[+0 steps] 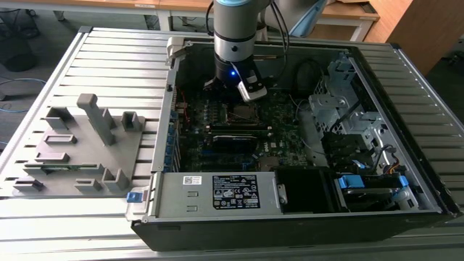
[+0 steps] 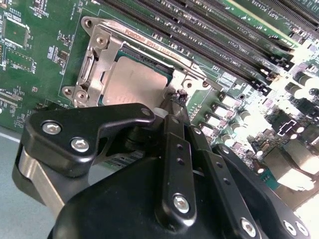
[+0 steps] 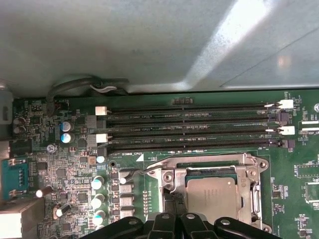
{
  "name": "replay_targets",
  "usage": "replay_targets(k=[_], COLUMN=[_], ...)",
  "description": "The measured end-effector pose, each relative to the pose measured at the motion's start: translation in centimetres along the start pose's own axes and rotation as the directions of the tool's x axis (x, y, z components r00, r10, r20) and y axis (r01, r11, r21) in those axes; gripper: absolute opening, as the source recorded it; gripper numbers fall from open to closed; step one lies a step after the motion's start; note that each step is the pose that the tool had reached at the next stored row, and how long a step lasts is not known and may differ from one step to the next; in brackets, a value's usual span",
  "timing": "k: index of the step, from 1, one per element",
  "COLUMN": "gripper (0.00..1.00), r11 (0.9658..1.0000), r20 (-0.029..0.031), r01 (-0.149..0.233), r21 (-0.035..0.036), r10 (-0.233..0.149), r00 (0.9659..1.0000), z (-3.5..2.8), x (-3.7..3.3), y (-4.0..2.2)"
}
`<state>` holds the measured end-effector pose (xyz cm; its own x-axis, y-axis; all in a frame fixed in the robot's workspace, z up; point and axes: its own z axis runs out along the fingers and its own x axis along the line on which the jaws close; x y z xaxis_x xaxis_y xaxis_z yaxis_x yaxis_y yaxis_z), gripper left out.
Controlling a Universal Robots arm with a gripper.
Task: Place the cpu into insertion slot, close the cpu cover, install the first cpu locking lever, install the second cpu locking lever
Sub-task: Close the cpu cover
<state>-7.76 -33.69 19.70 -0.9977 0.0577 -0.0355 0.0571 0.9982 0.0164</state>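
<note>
Down inside the open computer case (image 1: 290,234) with the tool (image 2: 179,97), black fingers drawn together to a narrow point. Nothing seen clamped between them. Tips parked right at one corner of the socket (image 1: 243,115), just beside the chip (image 2: 134,82) and not on it.

Chip seated flat in the socket: a small square with a dull grey, faintly brushed metal top. Folded down around it, the cover (image 2: 97,62) — a thin, silvery stamped frame with a big square cut-out, lying level on the chip's edges, screw heads at its corners.

In the exterior view, socket at about six o'clock from the tool and almost under it. Green board (image 3: 60,169) all round, crowded with small silver-capped cylinders and tiny parts. Long black memory slots (image 3: 189,127) in parallel rows along one side of the socket, white latches at their ends.

At the case's six o'clock end, a plain grey metal power supply (image 1: 181,201). At nine o'clock from the case — a grey moulded rack (image 1: 80,157) of posts and pockets on the ribbed metal tabletop (image 1: 108,49).
</note>
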Motion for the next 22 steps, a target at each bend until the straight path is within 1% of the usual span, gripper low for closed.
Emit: replay_targets(k=[2,4,6,8,11,12,15,18,22], gripper=[0.11,0.11,0.11,0.11,0.11,0.11,0.11,0.11,0.11], r11=[1.0,1.0,1.0,1.0,1.0,1.0,1.0,1.0,1.0], r20=[0.0003,0.0011,0.0001,0.0002,0.0001,0.0,0.0001,0.0001,0.0001], r01=[0.0,0.0,0.0,0.0,0.0,0.0,0.0,0.0,0.0], r21=[-0.0004,-0.0016,-0.0001,-0.0003,-0.0001,0.0,-0.0002,-0.0001,-0.0002], r10=[0.0,0.0,0.0,0.0,0.0,0.0,0.0,0.0,0.0], r00=[1.0,1.0,1.0,1.0,1.0,1.0,1.0,1.0,1.0], z=[-0.05,-0.25,-0.6,-0.96,-1.67,-1.78,-1.78,-1.77,-1.73], x=[0.0,-0.02,-0.02,-0.04,-0.06,-0.06,-0.13,-0.58,-1.55], y=[0.0,0.03,0.01,0.02,0.03,0.03,0.04,0.06,0.12])
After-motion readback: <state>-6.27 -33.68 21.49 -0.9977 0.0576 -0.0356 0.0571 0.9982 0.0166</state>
